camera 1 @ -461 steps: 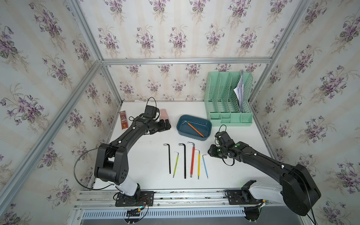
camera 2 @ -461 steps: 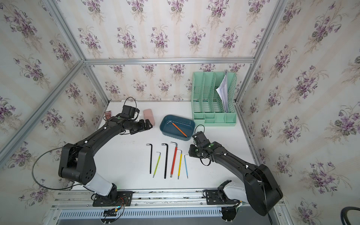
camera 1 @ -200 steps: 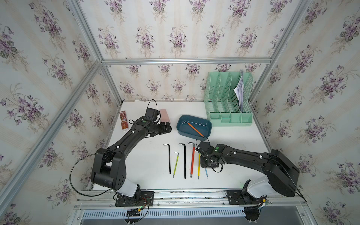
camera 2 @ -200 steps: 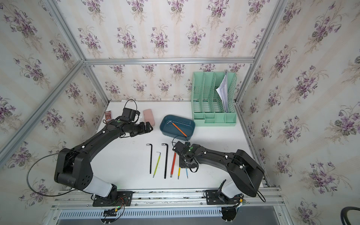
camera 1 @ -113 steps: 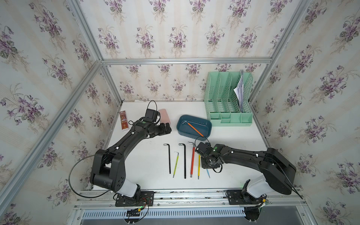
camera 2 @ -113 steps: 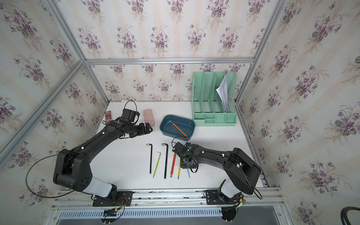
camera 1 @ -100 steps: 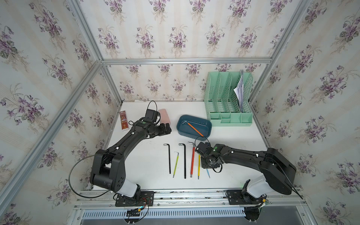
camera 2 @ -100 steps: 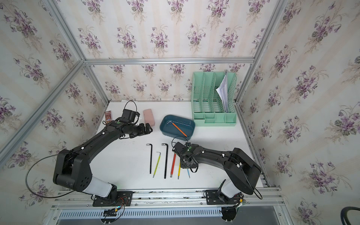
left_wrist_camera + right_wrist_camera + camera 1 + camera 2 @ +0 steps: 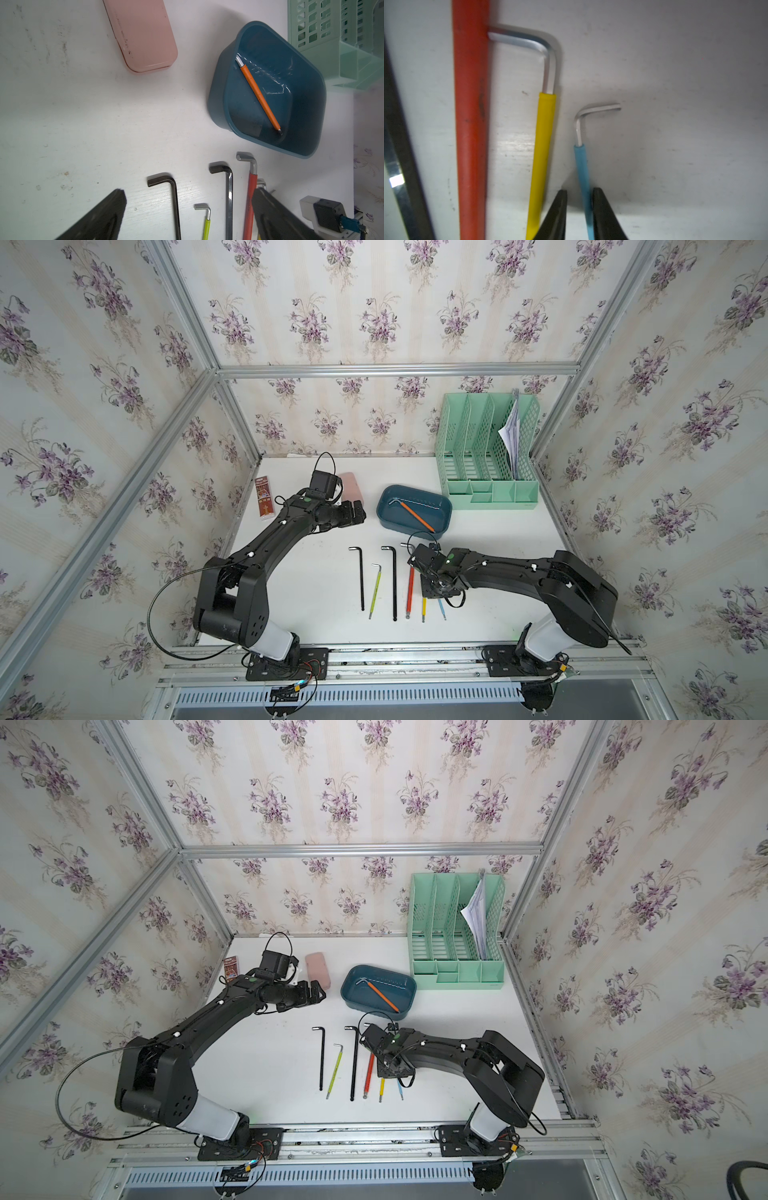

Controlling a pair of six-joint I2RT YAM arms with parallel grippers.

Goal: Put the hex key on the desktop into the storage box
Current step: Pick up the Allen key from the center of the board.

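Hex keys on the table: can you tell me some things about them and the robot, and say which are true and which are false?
1. The orange hex key lies inside the storage box. True.
2. The right tool has its tips on either side of the blue hex key. True.
3. The left tool is holding the pink case. False: it is open and holds nothing, and the case lies on the desktop.
4. The yellow hex key is in the storage box too. False: it lies on the desktop, between the red hex key and the blue one.
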